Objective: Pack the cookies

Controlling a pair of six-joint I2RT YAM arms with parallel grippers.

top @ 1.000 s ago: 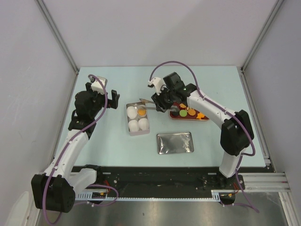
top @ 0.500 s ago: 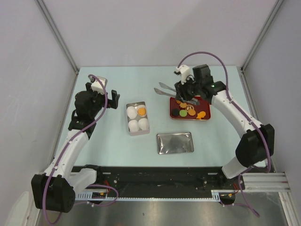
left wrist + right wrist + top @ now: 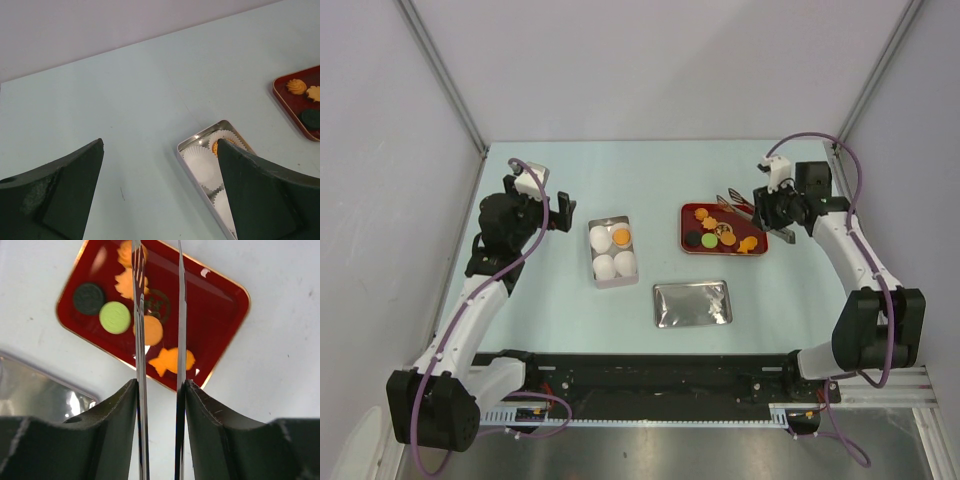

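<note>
Several cookies, orange, black and green, lie on a red tray. One orange cookie sits in a paper cup in the metal tin. My right gripper is shut on metal tongs, just right of the tray. In the right wrist view the gripper holds the tongs with their arms apart and empty, above the tray with a fish-shaped cookie and a green cookie. My left gripper is open and empty, left of the tin.
The tin's flat metal lid lies in front of the tray and also shows in the right wrist view. The other three white paper cups fill the rest of the tin. Grey walls close in the table on three sides.
My right arm swung right with the tongs, from over the tin to the tray's right edge. The orange cookie stays in the tin's cup. The left arm has not moved.
</note>
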